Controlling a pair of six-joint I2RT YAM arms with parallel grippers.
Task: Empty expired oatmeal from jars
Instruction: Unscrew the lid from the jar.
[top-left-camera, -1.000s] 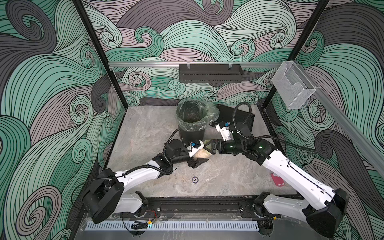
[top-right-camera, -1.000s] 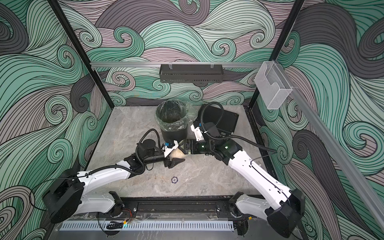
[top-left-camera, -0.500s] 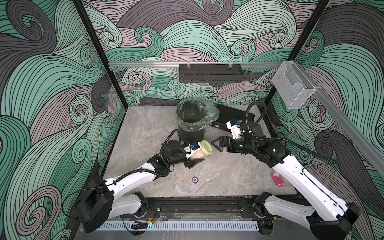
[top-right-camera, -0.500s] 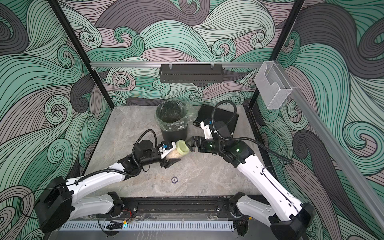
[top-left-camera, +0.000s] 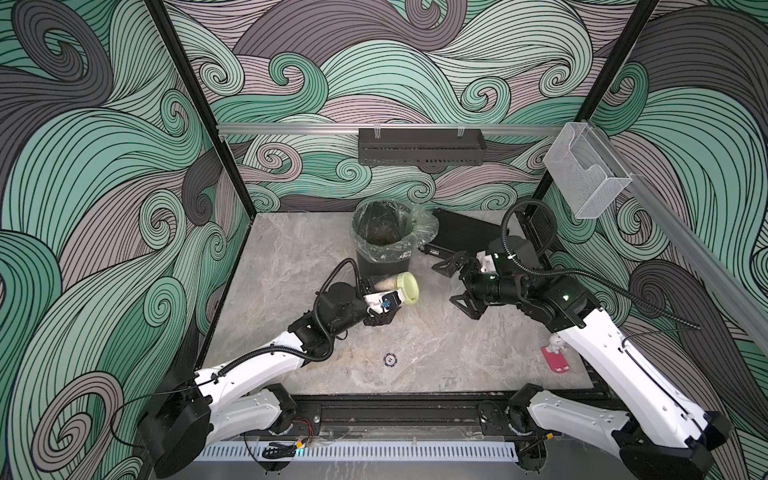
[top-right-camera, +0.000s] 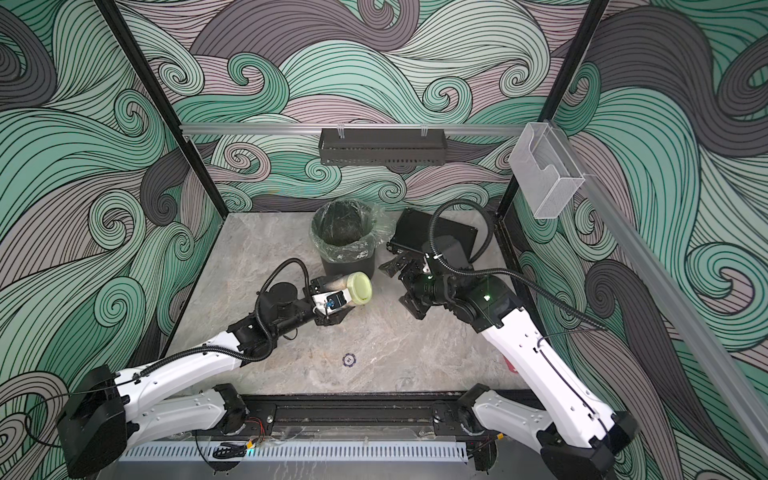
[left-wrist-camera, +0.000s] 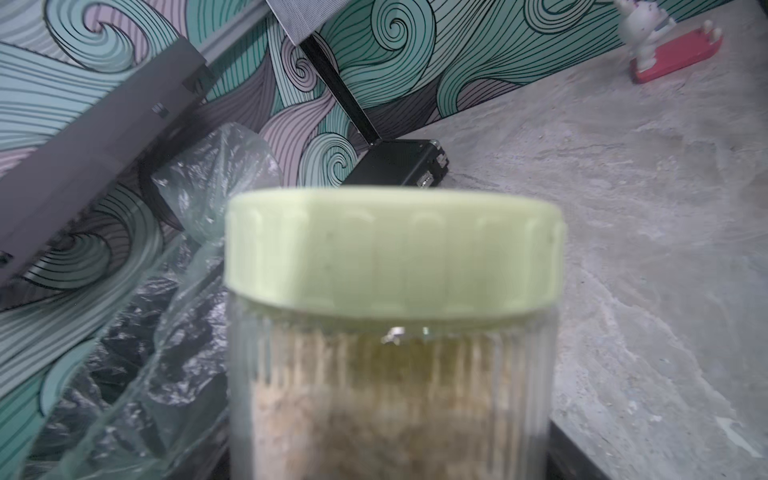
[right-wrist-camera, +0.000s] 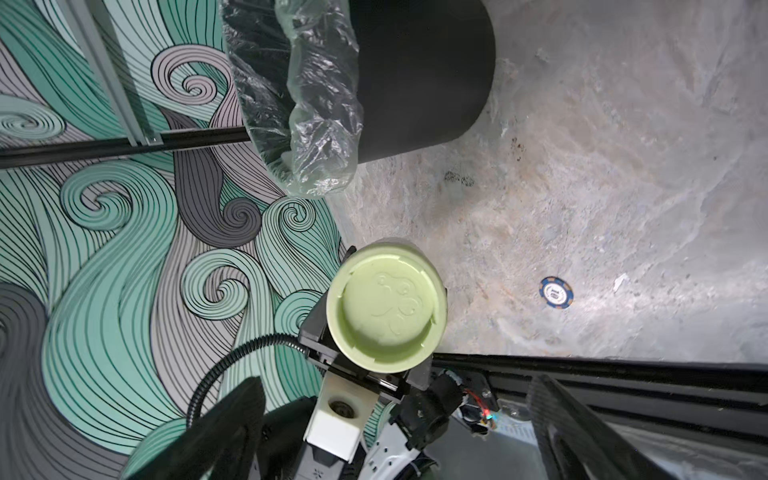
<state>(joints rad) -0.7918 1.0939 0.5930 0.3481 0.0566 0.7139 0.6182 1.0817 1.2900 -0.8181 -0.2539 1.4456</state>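
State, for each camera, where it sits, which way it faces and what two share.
Top views: high in front, looking down on both arms, left gripper, open right gripper.
Left wrist: along the held small clear glass jar with pale yellow-green lid, black round plastic-lined bin beside it; own gripper unclear.
Right wrist: faces the lid end-on; own blurred fingers frame it.
Shared: jar and bin.

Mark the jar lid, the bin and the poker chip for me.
jar lid (right-wrist-camera: 386, 307), right wrist view, centre of its embossed top face.
bin (right-wrist-camera: 415, 75), right wrist view, bare black side wall.
poker chip (top-left-camera: 390, 360), in a top view, centre of its face.
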